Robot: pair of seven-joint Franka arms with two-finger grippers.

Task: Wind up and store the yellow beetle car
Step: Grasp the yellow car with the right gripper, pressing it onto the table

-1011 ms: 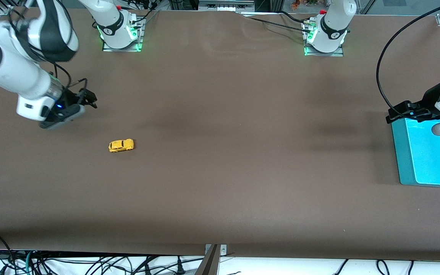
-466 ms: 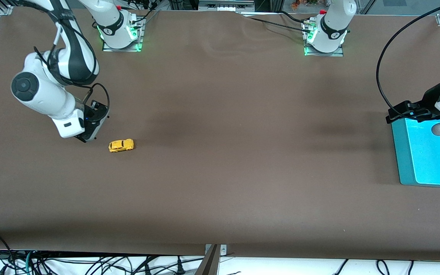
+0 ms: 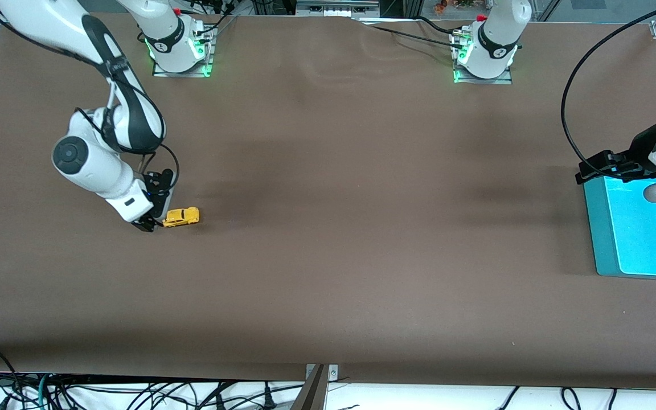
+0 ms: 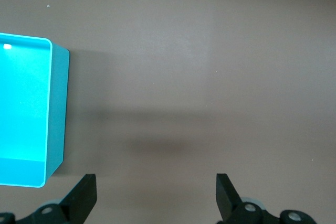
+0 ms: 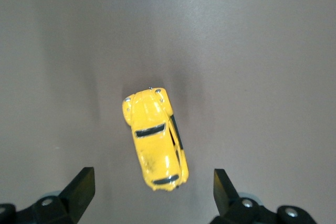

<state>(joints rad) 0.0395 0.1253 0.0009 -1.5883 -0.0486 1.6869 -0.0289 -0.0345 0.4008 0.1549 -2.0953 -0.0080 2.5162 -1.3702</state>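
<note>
The yellow beetle car (image 3: 180, 217) stands on its wheels on the brown table, toward the right arm's end. My right gripper (image 3: 151, 223) is low over the table right beside the car's end that points toward the right arm's end of the table. In the right wrist view the car (image 5: 155, 138) lies just ahead of the right gripper (image 5: 152, 192), whose jaws are wide open and empty. My left gripper (image 3: 593, 171) waits over the edge of the cyan bin; in the left wrist view the left gripper (image 4: 155, 198) is open and empty.
A cyan bin (image 3: 601, 239) sits at the left arm's end of the table; its wall shows in the left wrist view (image 4: 58, 114). The two arm bases (image 3: 180, 51) stand along the table's edge farthest from the front camera.
My right arm has swung down from the table's right-arm end and lowered its gripper next to the yellow car. The car and the left arm have not moved.
</note>
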